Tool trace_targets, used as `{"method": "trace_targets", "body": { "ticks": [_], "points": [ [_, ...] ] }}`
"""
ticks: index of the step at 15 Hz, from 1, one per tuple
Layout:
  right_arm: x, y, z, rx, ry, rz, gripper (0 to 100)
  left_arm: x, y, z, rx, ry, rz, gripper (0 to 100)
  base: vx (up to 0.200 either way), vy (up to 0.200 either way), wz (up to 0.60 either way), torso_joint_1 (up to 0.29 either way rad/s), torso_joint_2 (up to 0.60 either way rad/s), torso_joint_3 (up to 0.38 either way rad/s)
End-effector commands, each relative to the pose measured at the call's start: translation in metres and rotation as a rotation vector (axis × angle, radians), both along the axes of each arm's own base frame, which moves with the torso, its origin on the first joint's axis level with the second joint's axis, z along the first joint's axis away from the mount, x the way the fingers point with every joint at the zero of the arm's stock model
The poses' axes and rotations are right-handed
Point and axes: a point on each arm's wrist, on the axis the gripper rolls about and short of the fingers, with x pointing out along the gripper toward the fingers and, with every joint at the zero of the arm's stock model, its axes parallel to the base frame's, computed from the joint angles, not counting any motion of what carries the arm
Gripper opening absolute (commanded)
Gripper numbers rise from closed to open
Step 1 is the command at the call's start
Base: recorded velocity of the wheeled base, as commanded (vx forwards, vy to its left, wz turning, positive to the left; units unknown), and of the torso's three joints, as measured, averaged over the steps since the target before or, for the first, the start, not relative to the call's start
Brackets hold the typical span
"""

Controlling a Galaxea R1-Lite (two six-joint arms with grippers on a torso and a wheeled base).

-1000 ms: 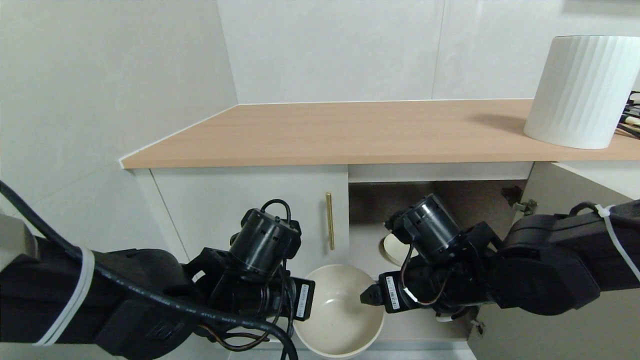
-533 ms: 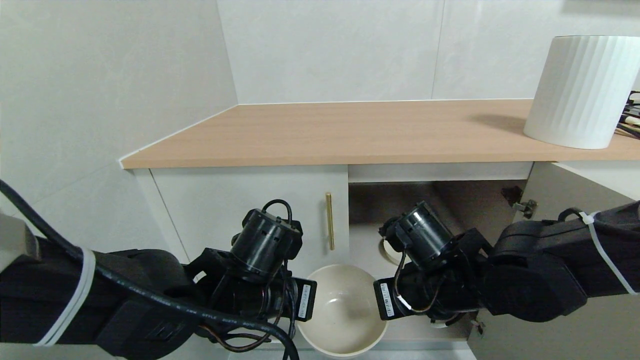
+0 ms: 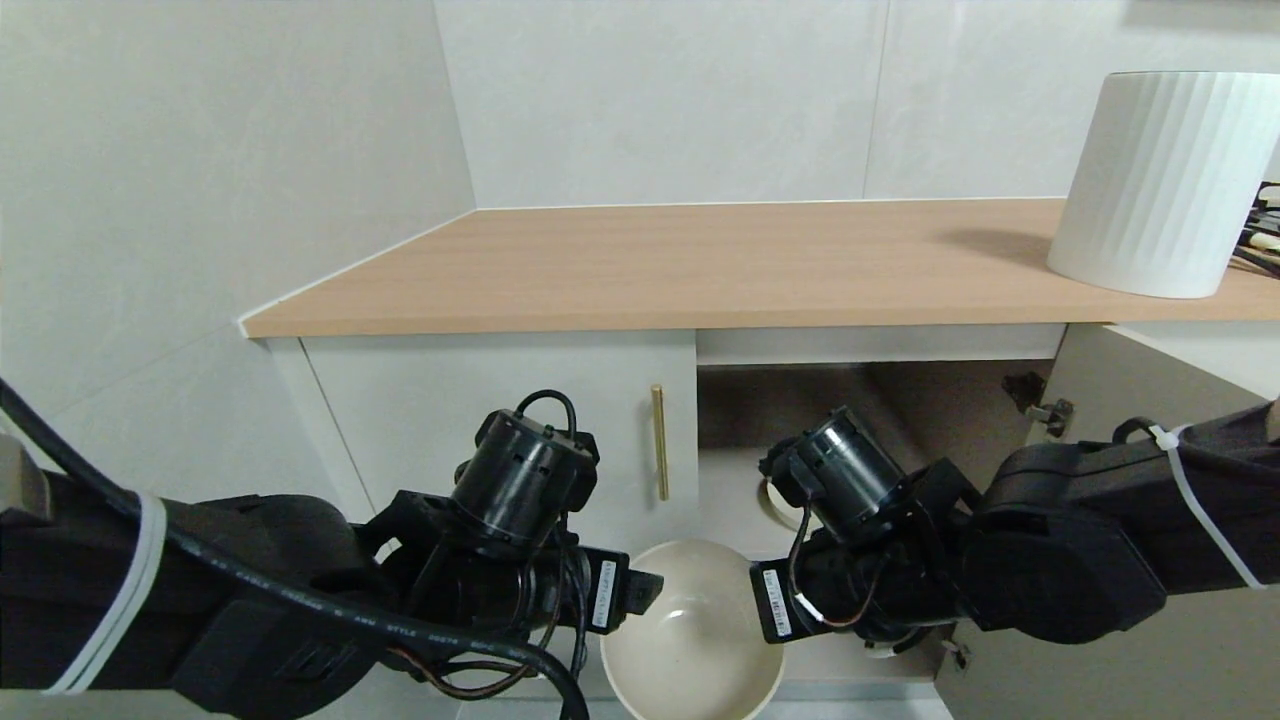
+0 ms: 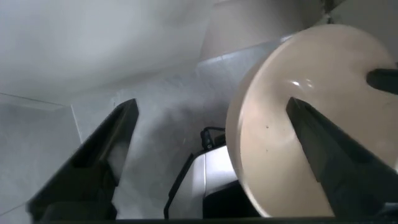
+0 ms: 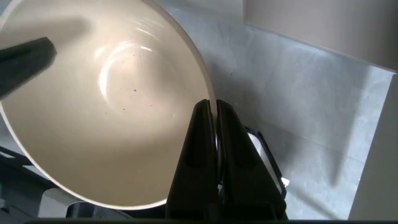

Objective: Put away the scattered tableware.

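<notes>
The right hand [image 5: 216, 115] is clenching the rim of the bowl [image 5: 106, 99], holding it before the open cabinet [image 3: 800, 400]. The left hand [image 4: 211, 106] is standing spread, grasping nothing. Risk: this one-sided rim grip is probably allowing the bowl to pivot or slip.

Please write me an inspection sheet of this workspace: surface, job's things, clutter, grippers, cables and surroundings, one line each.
Surface: light wooden countertop.
Job's things: round cream bowl held in the air before the open cupboard; pale round dish inside the cupboard, partly hidden.
Clutter: tall white ribbed container on the countertop; dark items behind it, cut off, not identifiable.
Grippers: right gripper fingers pinch the bowl's rim; left gripper fingers open, one close to the bowl's rim.
Cables: black cable running toward the left gripper.
Surroundings: pale tiled walls; left cupboard door shut, with brass handle; right door open.
</notes>
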Motion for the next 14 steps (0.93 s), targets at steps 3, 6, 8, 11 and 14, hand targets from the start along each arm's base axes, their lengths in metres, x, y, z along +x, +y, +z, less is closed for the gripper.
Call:
{"method": "trace_targets", "body": {
  "ticks": [3,6,8,11,14],
  "points": [
    [0.040,-0.018,-0.030,-0.053,-0.031,-0.176,0,-0.001,0.004,0.010,-0.025,-0.025,0.011,100,0.000,0.000,0.00,0.000,0.00,0.000],
    [0.087,-0.037,-0.063,-0.033,-0.148,-0.374,0,0.000,0.006,0.012,-0.029,-0.030,0.018,100,0.000,0.000,0.00,0.000,0.00,0.000],
    [0.106,-0.049,-0.069,-0.001,-0.200,-0.446,0,-0.001,0.007,0.014,-0.035,-0.035,0.017,100,0.000,0.000,0.00,0.000,0.00,0.000],
    [0.127,-0.067,-0.070,0.018,-0.216,-0.523,0,-0.001,0.007,0.014,-0.035,-0.037,0.019,100,0.000,0.000,0.00,0.000,0.00,0.000],
    [0.149,-0.085,-0.076,0.022,-0.224,-0.594,0,-0.001,0.007,0.015,-0.036,-0.038,0.019,100,0.000,0.000,0.00,0.000,0.00,0.000]
  ]
}}
